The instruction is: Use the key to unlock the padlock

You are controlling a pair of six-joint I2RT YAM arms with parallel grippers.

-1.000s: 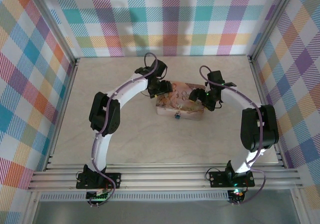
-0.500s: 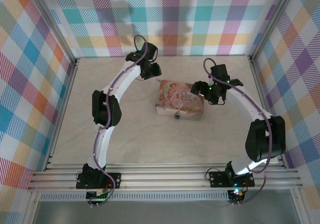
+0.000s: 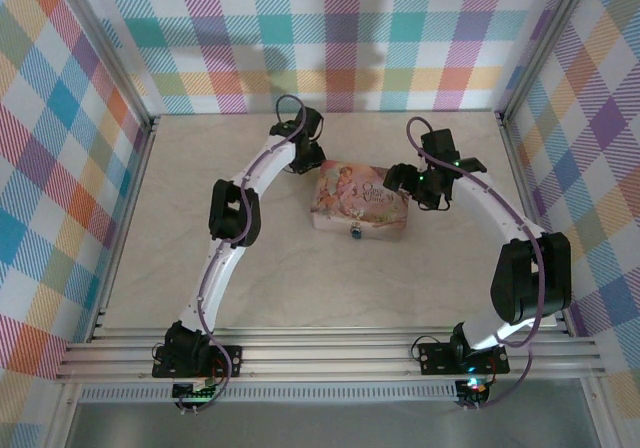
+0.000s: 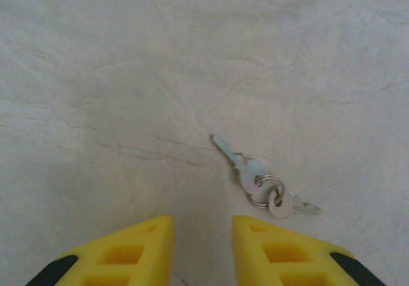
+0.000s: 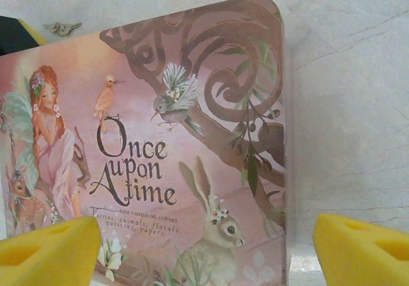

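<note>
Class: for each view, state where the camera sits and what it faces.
Top external: above, behind the bases, looking down on the table, both arms, pink tin.
Left wrist: faces down at the keys on the table; left fingers show.
Right wrist: faces down onto the tin's lid; right fingers show.
Shared: both wrist views show the keys.

The tabletop [image 3: 300,278] is pale beige with a faint marble pattern. Walls [image 3: 400,38] of pastel checked cloth stand around it on three sides. Silver metal rails [image 3: 330,353] run along the near edge. The light is soft and even.
</note>
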